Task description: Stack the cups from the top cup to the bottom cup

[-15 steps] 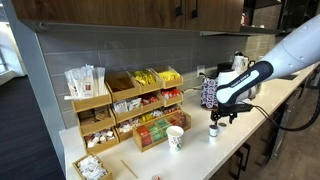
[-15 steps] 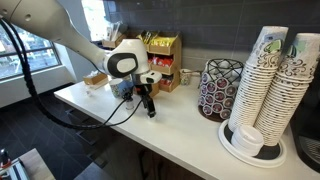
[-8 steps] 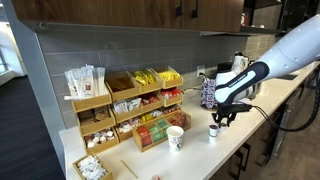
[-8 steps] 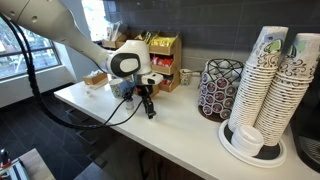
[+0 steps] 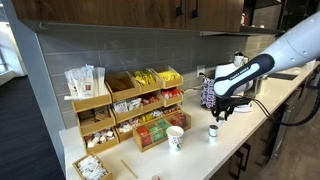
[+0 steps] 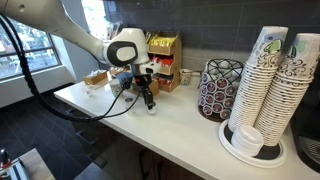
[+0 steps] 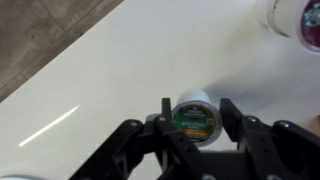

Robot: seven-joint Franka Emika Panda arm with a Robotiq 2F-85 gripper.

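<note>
1 small white cup (image 7: pixel 195 113) showing, held upright off counter (image 7: pixel 90 70), long axis vertical. Above it, gripper (image 7: pixel 197 120) holding on, fingers (image 7: pixel 231 115) closed on cup in wrist view. In exterior view, gripper (image 5: pixel 220 109) gripping cup (image 5: pixel 213 131). Printed paper cup (image 5: pixel 175 138) standing near, off to side. Judging next move: carrying cup away, fingers staying closed across cup's sides.

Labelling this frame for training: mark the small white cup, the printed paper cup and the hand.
small white cup (image 5: pixel 213 132): an exterior view, on its side wall.
printed paper cup (image 5: pixel 176 138): an exterior view, mid side wall.
hand (image 5: pixel 220 114): an exterior view, midway between its fingertips.
</note>
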